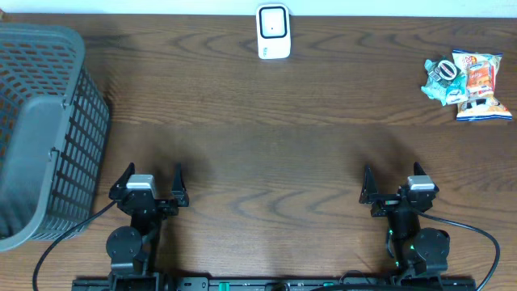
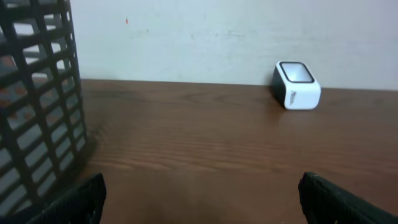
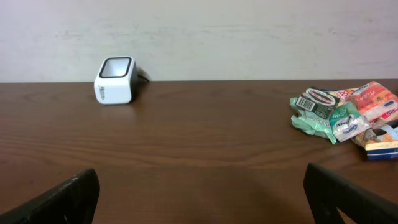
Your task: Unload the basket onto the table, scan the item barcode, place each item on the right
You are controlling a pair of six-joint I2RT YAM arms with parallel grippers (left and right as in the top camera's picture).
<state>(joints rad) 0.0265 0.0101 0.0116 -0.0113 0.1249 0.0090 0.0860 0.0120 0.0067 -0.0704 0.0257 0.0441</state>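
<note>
A white barcode scanner (image 1: 273, 32) stands at the table's far edge, centre; it also shows in the left wrist view (image 2: 296, 85) and the right wrist view (image 3: 115, 80). A small pile of snack packets (image 1: 467, 78) lies at the far right, seen again as packets (image 3: 348, 115) with a barcode label facing up. My left gripper (image 1: 154, 175) rests open near the front left, nothing between its fingers. My right gripper (image 1: 394, 175) rests open near the front right, also empty. Both are far from the packets and the scanner.
A large grey mesh basket (image 1: 44, 129) takes up the left side of the table; its wall (image 2: 37, 106) fills the left of the left wrist view. A pale wall runs behind the table's far edge.
</note>
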